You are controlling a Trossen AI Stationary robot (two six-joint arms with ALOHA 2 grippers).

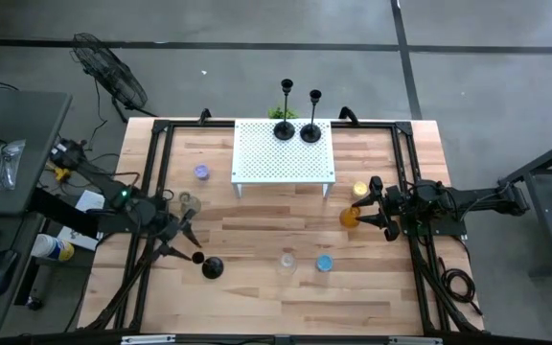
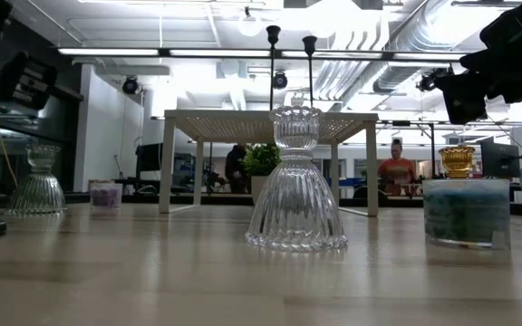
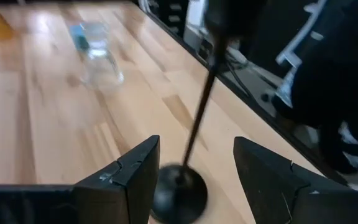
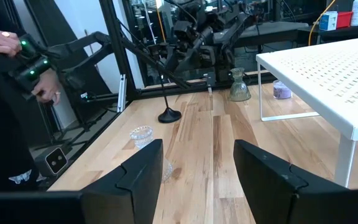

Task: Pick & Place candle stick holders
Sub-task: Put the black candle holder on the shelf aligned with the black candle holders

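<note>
Two black candlesticks (image 1: 285, 129) (image 1: 310, 131) stand on the white perforated shelf (image 1: 257, 158) at the far middle. A third black candlestick (image 1: 212, 266) stands on its round base on the table at the near left. My left gripper (image 1: 186, 241) is open right beside it. In the left wrist view its base (image 3: 179, 194) sits between and just beyond the open fingers (image 3: 196, 149), which do not touch it. My right gripper (image 1: 368, 206) is open at the right, level, with nothing between its fingers (image 4: 197, 155). An orange cup (image 1: 350, 216) and a yellow cup (image 1: 360, 191) stand close before it.
A clear ribbed glass holder (image 1: 189, 203) and a purple cup (image 1: 201, 172) stand at the left. Another clear holder (image 1: 287, 261) and a blue cup (image 1: 324, 263) stand near the front middle. A person's hand (image 4: 5, 43) holds a device beyond the table's near side.
</note>
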